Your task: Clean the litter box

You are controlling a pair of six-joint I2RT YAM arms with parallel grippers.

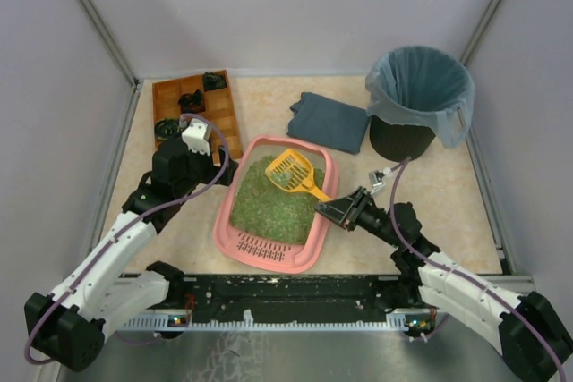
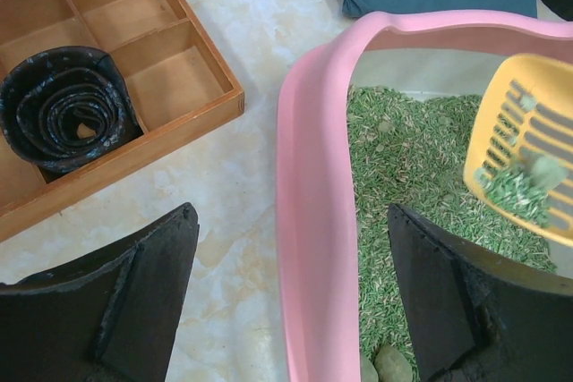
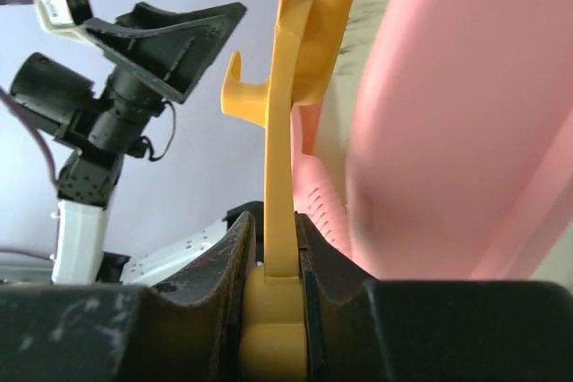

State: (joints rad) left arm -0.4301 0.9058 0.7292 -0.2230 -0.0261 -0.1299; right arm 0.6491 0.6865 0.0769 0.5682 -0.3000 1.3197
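The right pincer (image 1: 345,210) is pressed together on the handle of a yellow slotted plastic scoop (image 1: 291,170), pinching it edge-on between both fingers. The scoop head hangs just above the green granular litter (image 1: 269,203) and carries a small clump of waste and grains (image 2: 515,190). The left pincer (image 2: 291,212) is spread wide, straddling the near left rim of the pink rectangular plastic litter box (image 1: 269,250) without touching it. The box sits mid-counter (image 1: 448,194) between the arms, its grille end toward their bases. I judge this to be sifting a scoopful. Keep the scoop level and shake it gently over the box so loose grains drop through. Then carry it to the black bin with the blue-grey bag (image 1: 421,100), well apart at the far right.
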